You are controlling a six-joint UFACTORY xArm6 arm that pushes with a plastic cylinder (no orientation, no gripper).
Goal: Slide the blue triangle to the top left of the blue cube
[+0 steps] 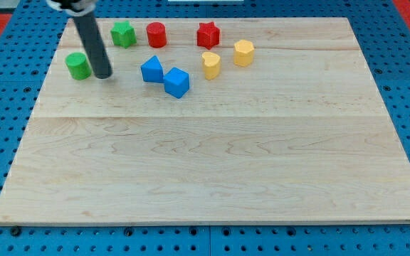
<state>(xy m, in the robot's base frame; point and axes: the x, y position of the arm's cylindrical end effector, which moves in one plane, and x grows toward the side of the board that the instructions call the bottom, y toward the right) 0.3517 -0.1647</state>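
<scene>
The blue triangle [151,70] sits on the wooden board [212,163] in the upper left part. It touches the blue cube [177,82] and lies at that cube's upper left. My tip [103,74] rests on the board to the left of the blue triangle, a short gap away. The rod leans up toward the view's top left. The tip stands just right of a green cylinder [77,65].
A green star-like block [123,33], a red cylinder [156,34] and a red star [208,33] line the view's top. A yellow heart-like block [211,65] and a yellow hexagon [243,52] lie right of the blue cube. Blue pegboard surrounds the board.
</scene>
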